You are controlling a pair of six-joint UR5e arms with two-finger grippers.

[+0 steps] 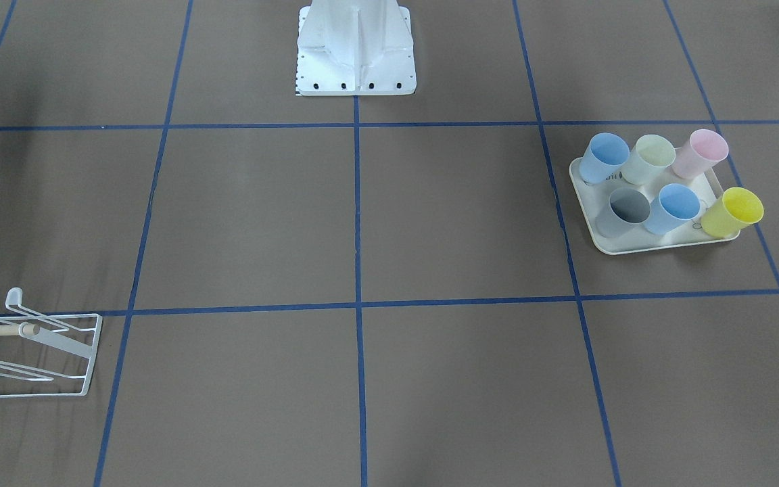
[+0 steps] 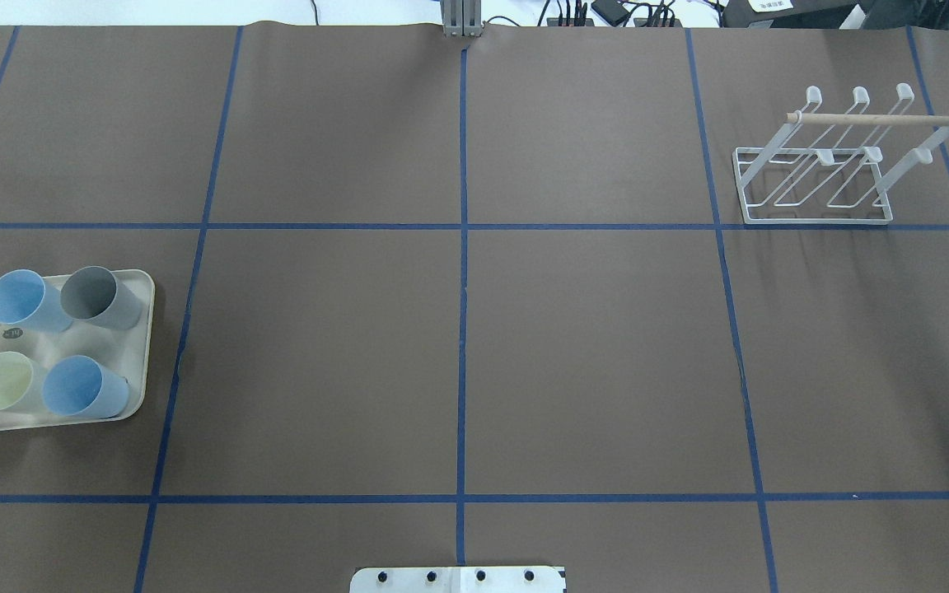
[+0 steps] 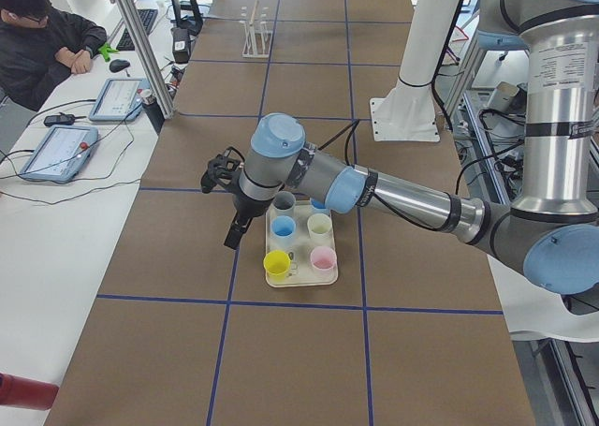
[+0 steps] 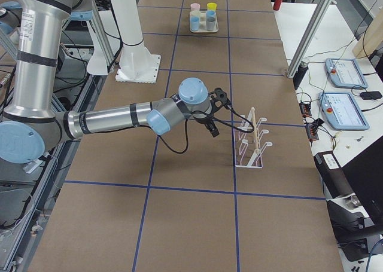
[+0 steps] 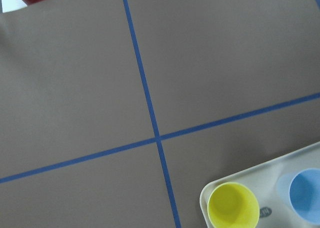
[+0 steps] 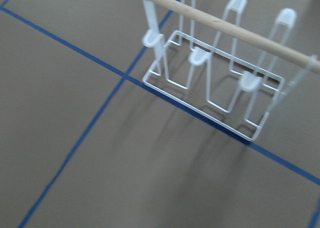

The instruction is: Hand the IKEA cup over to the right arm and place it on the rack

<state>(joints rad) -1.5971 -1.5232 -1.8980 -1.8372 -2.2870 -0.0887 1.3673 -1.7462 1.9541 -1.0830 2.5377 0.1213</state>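
My left gripper [image 3: 231, 234] hangs just beside the cream tray [image 1: 633, 247], where six cups [image 1: 677, 208] stand upright and crowded; my right gripper [image 4: 213, 131] hovers near the rack [image 4: 254, 131]. The cups nearly touch, so I judge a finger could tip a neighbour, and a loose mid-air handover could drop the cup. Neither wrist view shows my fingers, but both grippers are open. The overhead view crops the tray's far cups.
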